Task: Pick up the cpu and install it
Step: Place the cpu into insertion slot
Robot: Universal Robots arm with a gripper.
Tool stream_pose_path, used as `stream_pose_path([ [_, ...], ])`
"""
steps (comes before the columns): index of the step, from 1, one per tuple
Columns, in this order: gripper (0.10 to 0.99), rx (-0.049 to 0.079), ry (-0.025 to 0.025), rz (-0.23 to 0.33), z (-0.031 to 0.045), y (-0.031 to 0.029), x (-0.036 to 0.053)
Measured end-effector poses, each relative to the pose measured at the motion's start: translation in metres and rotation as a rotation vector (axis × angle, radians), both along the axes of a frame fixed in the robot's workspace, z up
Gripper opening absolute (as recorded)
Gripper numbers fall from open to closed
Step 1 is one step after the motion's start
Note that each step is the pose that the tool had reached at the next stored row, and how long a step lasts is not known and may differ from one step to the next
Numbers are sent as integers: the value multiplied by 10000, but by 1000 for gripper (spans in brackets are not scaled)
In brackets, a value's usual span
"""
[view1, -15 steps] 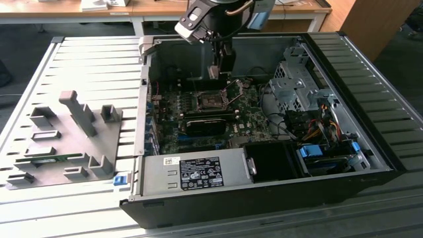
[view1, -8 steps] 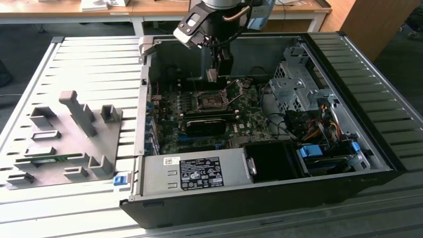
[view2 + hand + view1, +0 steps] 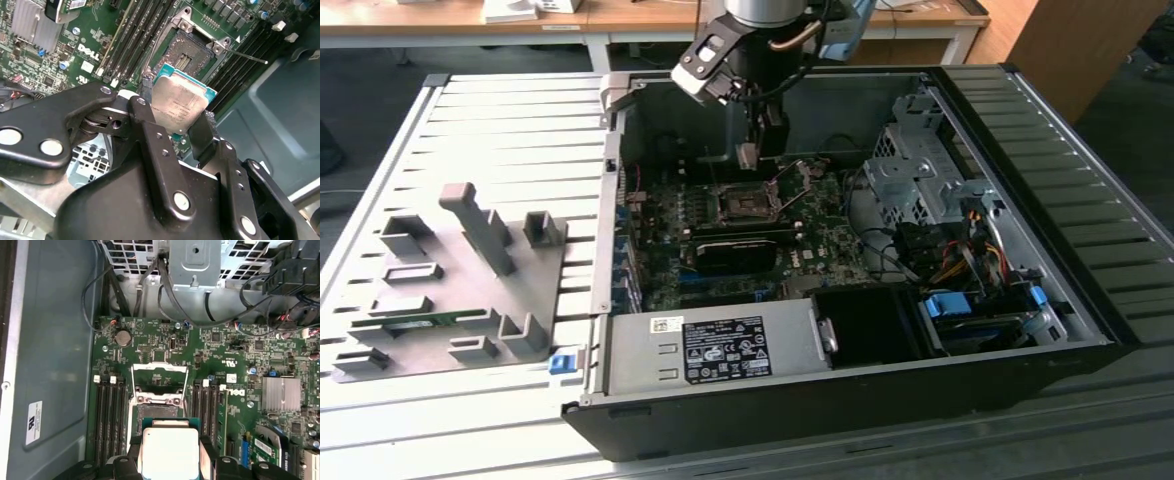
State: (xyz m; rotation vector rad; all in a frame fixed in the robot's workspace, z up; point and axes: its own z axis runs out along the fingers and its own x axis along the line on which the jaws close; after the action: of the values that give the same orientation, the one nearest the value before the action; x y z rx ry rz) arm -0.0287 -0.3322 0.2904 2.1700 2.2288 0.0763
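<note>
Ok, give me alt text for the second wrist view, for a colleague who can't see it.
The black gripper clamps the cpu by two opposite edges, silvery-grey top towards the camera, over the green motherboard. Just beyond it lies the cpu socket, open and empty, with memory slots alongside.

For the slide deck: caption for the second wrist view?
The gripper holds the cpu by its edges near the open motherboard socket.
</note>
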Motion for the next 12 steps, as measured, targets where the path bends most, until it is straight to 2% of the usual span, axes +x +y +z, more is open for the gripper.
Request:
stream_pose_path([
  [4, 537, 1, -111, 0, -56, 5, -13],
  [12, 537, 0, -120, -1, -158, 31, -16],
])
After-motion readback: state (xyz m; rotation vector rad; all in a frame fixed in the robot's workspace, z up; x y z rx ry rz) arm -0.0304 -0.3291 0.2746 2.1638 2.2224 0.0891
